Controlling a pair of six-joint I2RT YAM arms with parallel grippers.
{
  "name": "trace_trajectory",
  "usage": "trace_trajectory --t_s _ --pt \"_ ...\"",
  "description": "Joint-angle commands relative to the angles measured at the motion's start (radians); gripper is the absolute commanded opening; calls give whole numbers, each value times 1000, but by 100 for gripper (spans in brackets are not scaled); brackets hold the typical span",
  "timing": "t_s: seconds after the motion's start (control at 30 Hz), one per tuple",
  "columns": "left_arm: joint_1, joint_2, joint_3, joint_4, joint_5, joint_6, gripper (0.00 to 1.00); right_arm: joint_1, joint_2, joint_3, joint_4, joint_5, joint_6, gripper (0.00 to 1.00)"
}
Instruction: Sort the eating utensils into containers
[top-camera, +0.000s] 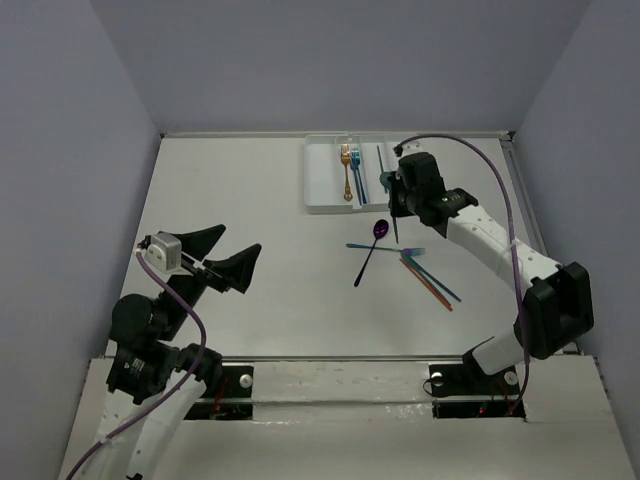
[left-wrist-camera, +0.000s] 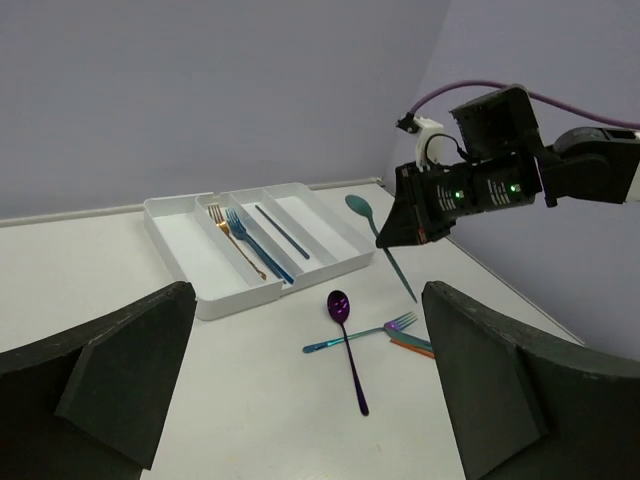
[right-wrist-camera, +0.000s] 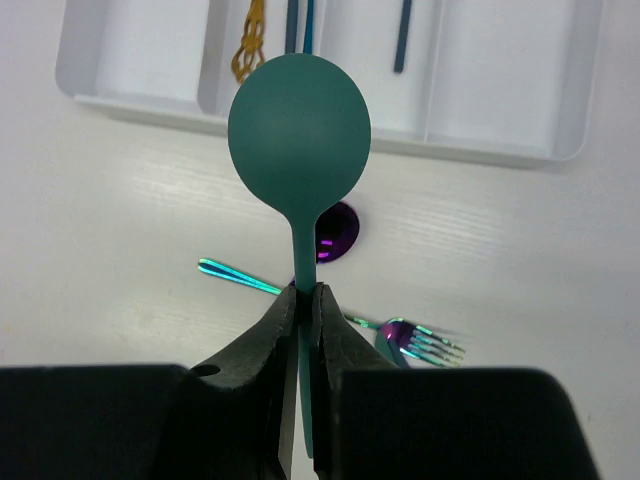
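My right gripper (top-camera: 394, 203) (right-wrist-camera: 308, 298) is shut on the handle of a teal spoon (right-wrist-camera: 300, 130) and holds it in the air just in front of the white tray (top-camera: 322, 180); the spoon also shows in the left wrist view (left-wrist-camera: 362, 209). The tray's compartments hold a gold fork (top-camera: 346, 170), a blue fork (top-camera: 357, 172) and a dark blue stick (top-camera: 381, 160). On the table lie a purple spoon (top-camera: 371, 250), an iridescent teal fork (top-camera: 386, 248) crossing it, and red-orange and blue sticks (top-camera: 430, 280). My left gripper (top-camera: 222, 255) (left-wrist-camera: 310, 400) is open and empty, far left of them.
The tray (left-wrist-camera: 205, 300) stands at the table's far middle, near the back wall. Walls close in the table on the left, right and back. The right arm's purple cable (top-camera: 500, 190) arcs above the table's right side.
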Motion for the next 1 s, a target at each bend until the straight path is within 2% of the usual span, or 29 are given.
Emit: trace_trajectory --t_s 0.0,0.27,0.5,0.73,0.8,0.83,0.87,0.9,0.93,0.97 --pt "-7 17 31 38 -4 5 99 -67 59 151 120 53 -28 0" --pt "-7 32 31 38 -13 6 99 -245 352 394 144 -36 -86 0" --pt "11 58 32 41 -2 10 99 -296 612 598 132 -69 -102 0" --pt "20 71 35 44 4 14 99 -317 766 768 75 -47 -136 1" --pt "20 71 35 42 4 16 99 -328 791 795 59 -50 -136 8" --pt "20 72 37 42 4 16 99 -328 801 814 37 -44 -136 20" --pt "20 74 37 44 4 17 99 -328 809 819 26 -40 -126 24" --pt "20 74 37 44 4 17 99 -328 808 818 26 -38 -123 35" --pt "20 74 37 44 6 17 99 -328 802 815 28 -53 -119 51" --pt "20 74 37 45 9 17 99 -328 782 809 28 -62 -107 57"
